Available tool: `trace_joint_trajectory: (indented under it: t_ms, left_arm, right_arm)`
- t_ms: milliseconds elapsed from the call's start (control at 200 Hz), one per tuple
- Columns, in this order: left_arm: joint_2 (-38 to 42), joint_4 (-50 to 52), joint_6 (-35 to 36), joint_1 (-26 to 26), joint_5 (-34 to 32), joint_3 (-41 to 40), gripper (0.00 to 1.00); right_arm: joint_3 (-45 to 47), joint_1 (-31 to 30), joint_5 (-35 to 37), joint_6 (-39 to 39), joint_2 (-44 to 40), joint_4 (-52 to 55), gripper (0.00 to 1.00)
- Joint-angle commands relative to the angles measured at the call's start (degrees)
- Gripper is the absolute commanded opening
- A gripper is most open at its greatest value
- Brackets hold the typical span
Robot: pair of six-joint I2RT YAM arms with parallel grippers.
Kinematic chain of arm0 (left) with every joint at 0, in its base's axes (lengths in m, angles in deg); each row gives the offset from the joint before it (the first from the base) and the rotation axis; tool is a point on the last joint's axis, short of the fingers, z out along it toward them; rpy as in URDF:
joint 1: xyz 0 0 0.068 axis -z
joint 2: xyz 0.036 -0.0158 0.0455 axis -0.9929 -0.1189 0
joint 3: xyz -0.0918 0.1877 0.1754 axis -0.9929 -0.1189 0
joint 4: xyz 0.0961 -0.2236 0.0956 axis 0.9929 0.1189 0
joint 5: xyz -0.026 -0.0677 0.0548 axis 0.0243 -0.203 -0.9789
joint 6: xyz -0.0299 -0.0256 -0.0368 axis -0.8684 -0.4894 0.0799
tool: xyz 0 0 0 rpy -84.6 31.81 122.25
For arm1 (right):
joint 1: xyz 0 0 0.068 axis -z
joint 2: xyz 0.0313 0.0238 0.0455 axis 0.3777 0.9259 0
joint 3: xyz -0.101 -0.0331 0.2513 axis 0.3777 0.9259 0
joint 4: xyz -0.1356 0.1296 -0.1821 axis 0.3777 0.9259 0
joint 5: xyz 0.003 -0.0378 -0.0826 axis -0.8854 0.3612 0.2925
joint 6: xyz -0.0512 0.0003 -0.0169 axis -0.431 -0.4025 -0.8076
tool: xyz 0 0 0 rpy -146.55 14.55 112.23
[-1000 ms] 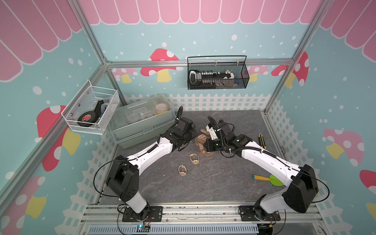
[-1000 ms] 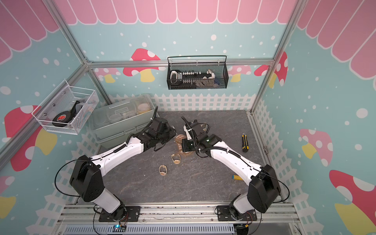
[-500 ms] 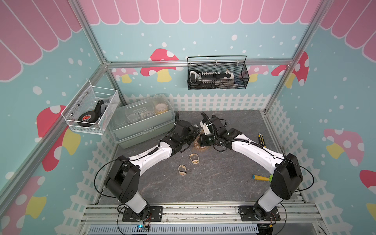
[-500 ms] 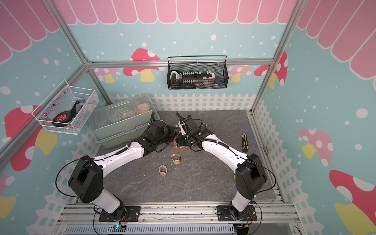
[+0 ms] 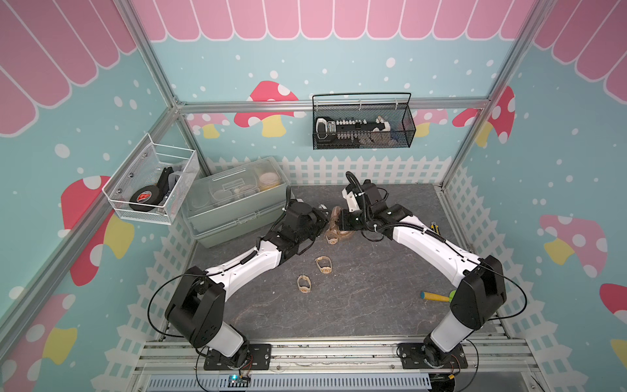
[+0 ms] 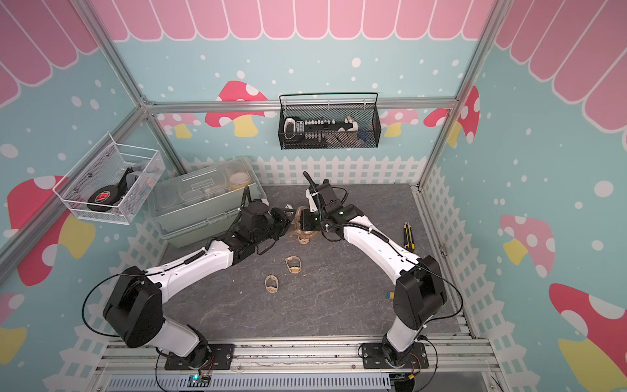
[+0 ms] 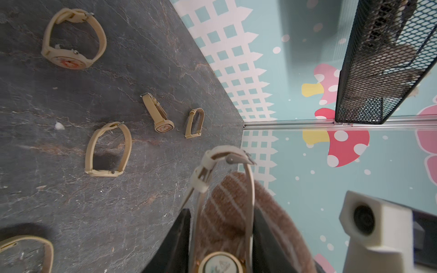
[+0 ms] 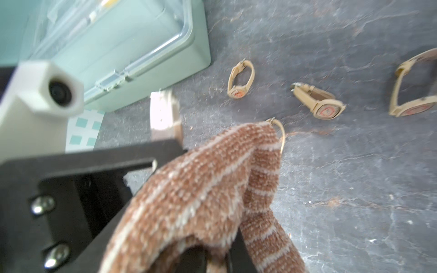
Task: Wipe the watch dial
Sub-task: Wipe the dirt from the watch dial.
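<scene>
Left fingers [image 7: 176,238] hold watch [image 7: 221,266] against cloth [image 7: 224,201], near the box's [image 5: 237,217] front edge.

We note teal walls [image 5: 339,68] printed with mushrooms [image 5: 268,101], pink scallops [image 5: 305,20] above and a white picket fence [image 5: 373,171] at the base. The floor [image 5: 356,305] is dark grey and stone-patterned. A black mesh basket [image 5: 363,144] hangs on the far wall, a white wire basket [image 5: 142,212] on the left. A pale green box [image 5: 230,220] stands far left.

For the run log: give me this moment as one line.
left jaws: shut on cream-strapped round watch | right jaws: shut on brown striped cloth | cloth touching watch
</scene>
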Motion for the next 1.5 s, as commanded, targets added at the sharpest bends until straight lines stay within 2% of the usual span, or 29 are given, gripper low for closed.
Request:
trace_joint_trajectory:
  t_ms: [0,255,510,876,1136,1496]
  left_arm:
    - [3.4,1.7,0.1,-1.2,2.7,-1.3,0.0]
    - [5.3,1.3,0.3,-6.2,4.3,-1.9,0.0]
    - [2.6,-1.6,-0.3,-7.5,5.3,-1.1,0.0]
    - [-0.5,-5.4,-1.1,-7.2,6.8,-1.1,0.0]
    - [0.6,-8.3,-2.6,-6.2,7.1,-4.2,0.0]
    - [2.0,-8.7,-2.6,-6.1,7.7,-5.8,0.0]
  right_arm:
    - [-2.2,1.7,0.3,0.3,0.7,-2.3,0.0]
    - [2.3,1.5,-1.6,1.7,-1.2,-3.5,0.0]
    - [5.2,-2.8,-3.6,4.3,-2.3,-6.4,0.0]
    - [0.0,-5.1,-5.2,6.2,3.5,-9.2,0.0]
    - [-5.1,-5.1,-5.2,4.9,9.5,-9.4,0.0]
    - [-6.8,-3.1,-3.4,3.8,7.8,-9.3,0.0]
